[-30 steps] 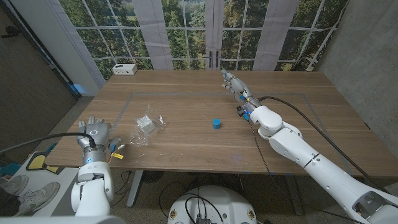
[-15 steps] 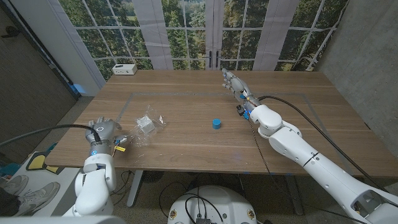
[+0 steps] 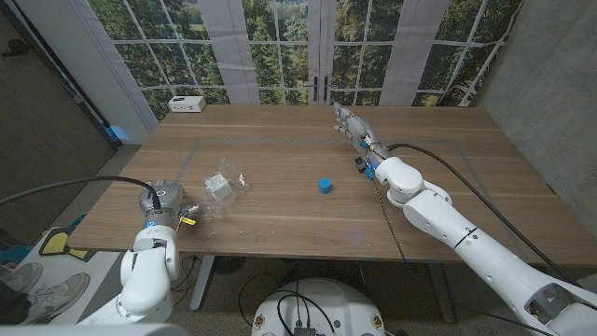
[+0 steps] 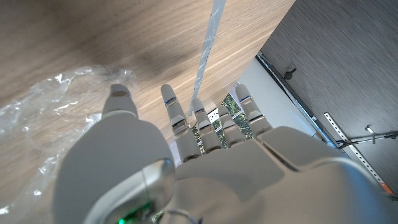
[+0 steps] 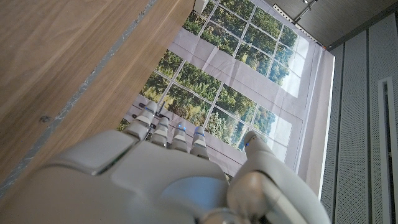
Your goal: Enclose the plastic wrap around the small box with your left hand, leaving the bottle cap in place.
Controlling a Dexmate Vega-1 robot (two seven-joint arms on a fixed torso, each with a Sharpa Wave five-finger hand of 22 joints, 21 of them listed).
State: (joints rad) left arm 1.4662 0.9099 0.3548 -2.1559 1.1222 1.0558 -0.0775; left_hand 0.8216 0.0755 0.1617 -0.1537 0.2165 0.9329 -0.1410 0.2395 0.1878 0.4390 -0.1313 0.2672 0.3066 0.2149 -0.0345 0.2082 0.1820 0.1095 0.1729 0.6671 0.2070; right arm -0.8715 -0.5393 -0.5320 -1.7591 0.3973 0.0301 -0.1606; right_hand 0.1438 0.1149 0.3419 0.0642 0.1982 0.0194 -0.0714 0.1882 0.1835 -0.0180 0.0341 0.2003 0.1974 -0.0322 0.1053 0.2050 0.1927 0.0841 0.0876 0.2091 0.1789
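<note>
A small clear box (image 3: 220, 185) sits on a crumpled sheet of plastic wrap (image 3: 214, 198) on the left part of the wooden table (image 3: 280, 149). A blue bottle cap (image 3: 324, 185) stands to its right, apart from the wrap. My left hand (image 3: 165, 199) is at the table's near left edge, just left of the wrap, fingers extended and holding nothing. In the left wrist view the left hand (image 4: 186, 155) reaches over the tabletop with the plastic wrap (image 4: 43, 118) beside its thumb. My right hand (image 3: 351, 124) is stretched out well above the far middle of the table, empty, its fingers straight in the right wrist view (image 5: 168, 168).
A white device (image 3: 187, 103) stands at the back left corner. A black cable (image 3: 438, 154) runs along the right arm. Tape lines (image 3: 280, 142) mark a rectangle on the tabletop. Windows are behind the table.
My left hand has moved right along the near edge toward the plastic wrap and turned, its fingers now less spread in the head view. The right arm, box and cap have not moved.
</note>
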